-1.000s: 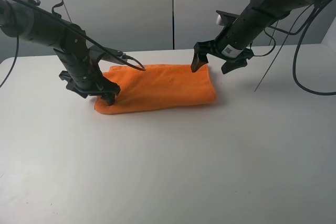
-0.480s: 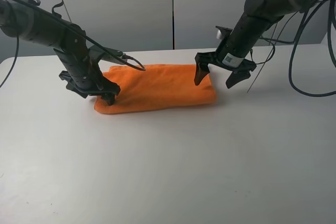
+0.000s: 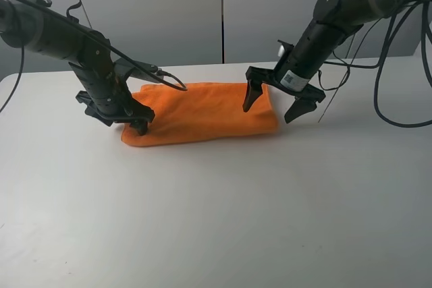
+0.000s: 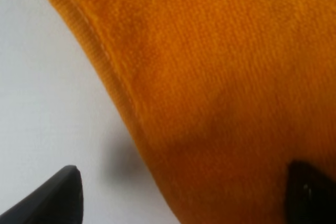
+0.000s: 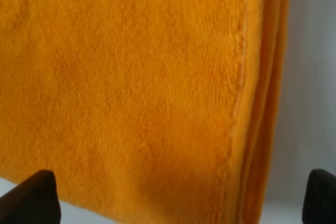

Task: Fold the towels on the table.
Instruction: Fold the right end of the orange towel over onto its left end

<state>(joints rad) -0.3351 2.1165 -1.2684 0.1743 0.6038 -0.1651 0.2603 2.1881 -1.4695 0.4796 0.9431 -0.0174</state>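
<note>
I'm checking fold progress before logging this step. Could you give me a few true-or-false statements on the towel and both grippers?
1. The towel lies on the table doubled into a long rectangle. True.
2. The right gripper is clamped shut on the towel. False: its jaws stand open, astride the towel's right end.
3. The left gripper is open at the towel's left end. True.
4. A second, blue towel lies beside the orange one. False: only the one orange towel is in view.

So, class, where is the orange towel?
High view: the towel lies on the table's far half, left claw at one end, right claw at the other.
</note>
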